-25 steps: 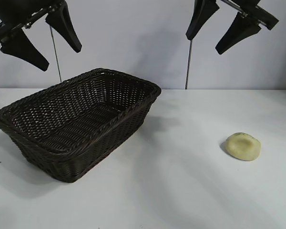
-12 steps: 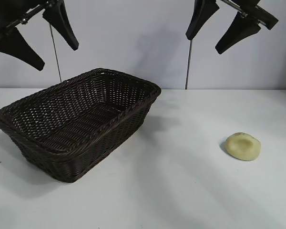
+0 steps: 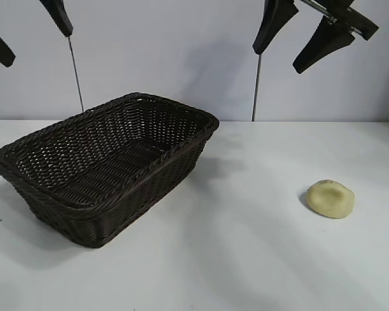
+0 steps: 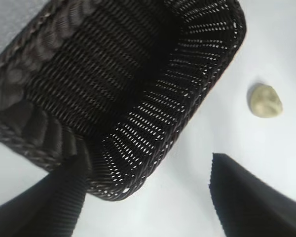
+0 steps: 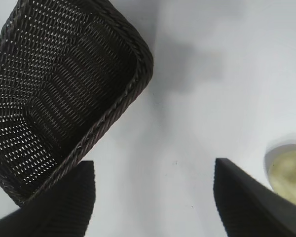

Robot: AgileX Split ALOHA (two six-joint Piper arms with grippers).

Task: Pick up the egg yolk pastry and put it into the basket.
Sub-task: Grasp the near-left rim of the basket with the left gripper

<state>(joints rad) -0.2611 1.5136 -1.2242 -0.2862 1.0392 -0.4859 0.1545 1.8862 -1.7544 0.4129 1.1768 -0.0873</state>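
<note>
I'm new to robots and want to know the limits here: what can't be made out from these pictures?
- Left claw: exterior view's top edge cuts off all but two finger tips.
- Egg yolk pastry: right wrist view's edge and a dark claw finger hide part of it.
- Basket: one end lies beyond the left wrist view's edge.
- Both arms beyond the claws: out of frame everywhere.

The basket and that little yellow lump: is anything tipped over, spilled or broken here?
Nothing stands out. The basket sits upright and empty on the table; the pastry lies whole, apart from it.
</note>
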